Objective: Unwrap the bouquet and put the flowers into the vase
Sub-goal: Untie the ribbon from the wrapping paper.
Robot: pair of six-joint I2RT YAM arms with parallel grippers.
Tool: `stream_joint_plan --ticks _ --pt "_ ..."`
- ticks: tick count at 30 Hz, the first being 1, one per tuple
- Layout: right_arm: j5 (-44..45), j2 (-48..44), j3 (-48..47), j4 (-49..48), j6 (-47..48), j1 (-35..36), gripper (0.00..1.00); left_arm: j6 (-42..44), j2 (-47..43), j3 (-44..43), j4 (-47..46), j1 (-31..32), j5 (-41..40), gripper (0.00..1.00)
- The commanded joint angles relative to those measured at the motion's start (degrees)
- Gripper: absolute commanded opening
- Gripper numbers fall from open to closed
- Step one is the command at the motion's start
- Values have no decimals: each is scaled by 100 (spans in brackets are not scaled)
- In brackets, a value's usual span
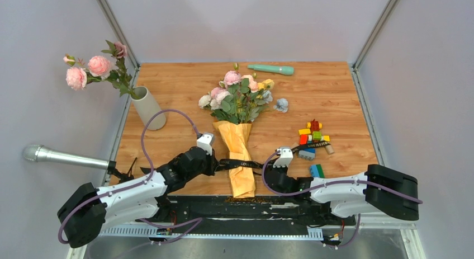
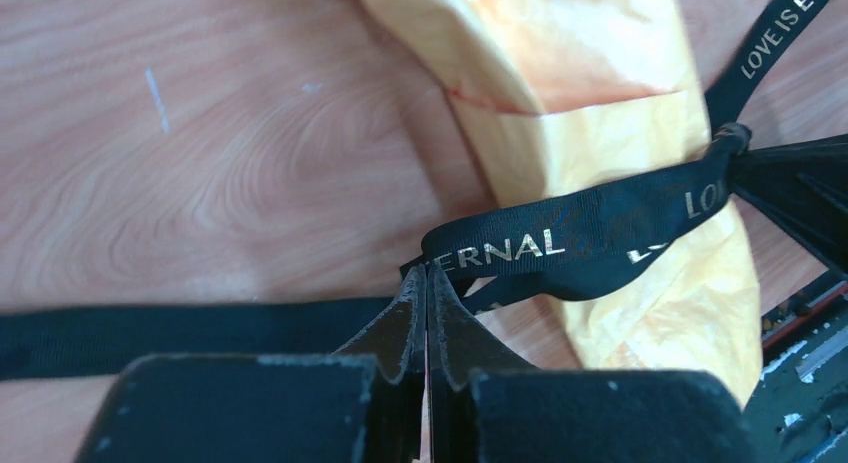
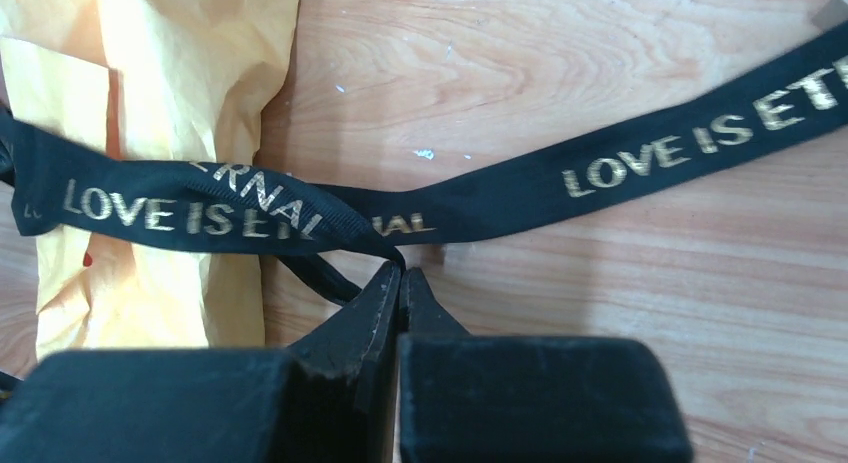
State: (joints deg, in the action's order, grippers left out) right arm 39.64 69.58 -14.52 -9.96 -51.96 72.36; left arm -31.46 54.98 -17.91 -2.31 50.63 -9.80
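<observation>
The bouquet lies mid-table, its orange paper tied with a black strap lettered in gold. The flowers fan out at its far end, and one pale blue bloom lies loose beside them. My left gripper is shut on the strap's loop just left of the paper. My right gripper is shut on the strap just right of the paper. The off-white vase stands tilted at the far left edge with pink flowers in it.
A teal wand lies at the back edge. Small coloured toy blocks sit right of the bouquet, with another block nearer the right arm. A grey metal tube pokes in from the left. Grey walls enclose the table.
</observation>
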Motion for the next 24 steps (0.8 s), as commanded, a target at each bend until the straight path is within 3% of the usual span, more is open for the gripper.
stream_joint_plan --ticks 1,5,6,8,12,19,24 --pt "130 24 -19 275 -545 29 0 -462 -397 273 -7 -121 -179 0" --pt "-4 -308 11 311 -262 24 13 -421 -716 279 281 -164 -102 3" --pt "-47 -461 11 355 -83 24 20 -318 -822 235 366 -167 -42 9" --pt "-76 -827 27 521 152 25 33 -131 -970 49 642 -168 26 39" --pt "-4 -1945 173 966 493 17 57 274 -1130 -639 1229 -168 159 63" --pt "-481 -3664 463 1165 1962 -655 75 1037 -156 -1558 1198 -75 1187 73" --pt "-2967 -3783 454 653 2813 -2304 80 1674 981 -2252 1205 539 1163 81"
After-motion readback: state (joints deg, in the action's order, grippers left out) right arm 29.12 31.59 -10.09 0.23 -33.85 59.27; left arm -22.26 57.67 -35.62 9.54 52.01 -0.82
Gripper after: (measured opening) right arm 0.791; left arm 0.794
